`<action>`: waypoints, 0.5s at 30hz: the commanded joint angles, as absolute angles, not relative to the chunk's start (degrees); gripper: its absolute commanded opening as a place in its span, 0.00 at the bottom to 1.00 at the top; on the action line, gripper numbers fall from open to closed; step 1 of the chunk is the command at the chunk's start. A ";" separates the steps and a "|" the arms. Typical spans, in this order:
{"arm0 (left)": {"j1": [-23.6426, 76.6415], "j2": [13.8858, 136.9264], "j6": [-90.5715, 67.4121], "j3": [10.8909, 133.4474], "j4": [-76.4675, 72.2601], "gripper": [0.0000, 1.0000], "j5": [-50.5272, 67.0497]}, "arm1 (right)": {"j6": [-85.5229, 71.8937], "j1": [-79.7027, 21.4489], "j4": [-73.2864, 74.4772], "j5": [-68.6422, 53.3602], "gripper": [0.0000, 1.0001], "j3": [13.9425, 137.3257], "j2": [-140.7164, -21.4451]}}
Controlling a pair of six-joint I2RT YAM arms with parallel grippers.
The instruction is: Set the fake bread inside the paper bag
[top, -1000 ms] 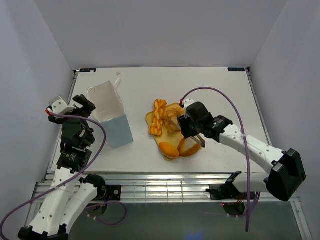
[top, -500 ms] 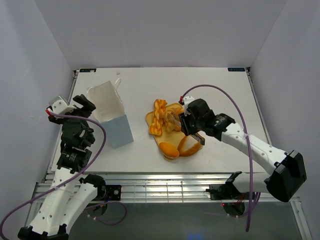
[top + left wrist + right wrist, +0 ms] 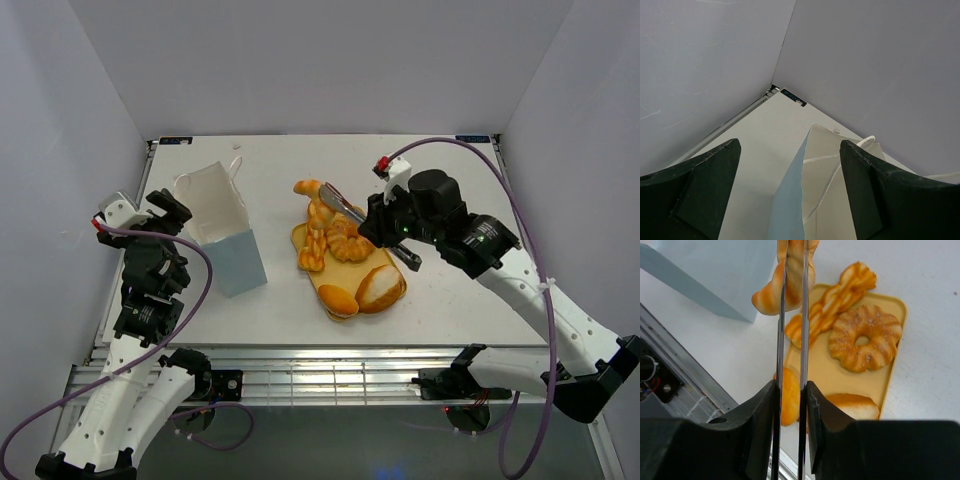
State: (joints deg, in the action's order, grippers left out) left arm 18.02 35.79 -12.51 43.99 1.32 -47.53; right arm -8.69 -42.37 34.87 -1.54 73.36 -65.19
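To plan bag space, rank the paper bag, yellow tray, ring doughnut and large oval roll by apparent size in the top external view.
1. paper bag
2. yellow tray
3. ring doughnut and oval roll: look about alike, so unranked.

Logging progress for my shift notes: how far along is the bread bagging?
Done: nothing visibly; no pastry shows inside the paper bag. In hand: the right gripper holds tongs that pinch a croissant in the air, short of the bag. To do: the braided twist, ring doughnut and two oval rolls on the tray.
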 commanded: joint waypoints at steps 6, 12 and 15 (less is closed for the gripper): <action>18.28 35.33 -12.39 45.18 1.23 0.91 -47.81 | -7.65 -44.29 33.14 -10.19 0.34 87.44 -68.11; 18.28 35.59 -12.30 45.18 1.23 0.91 -47.90 | -7.12 -50.96 32.34 -8.71 0.35 96.84 -74.43; 18.28 35.60 -12.13 45.18 1.14 0.91 -47.99 | -6.94 -53.08 32.96 -7.74 0.35 100.79 -77.78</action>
State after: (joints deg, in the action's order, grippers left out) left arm 18.13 35.79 -12.51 43.99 1.30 -47.57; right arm -8.19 -50.92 35.46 -8.08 96.05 -75.79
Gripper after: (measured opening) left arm 0.906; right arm 0.351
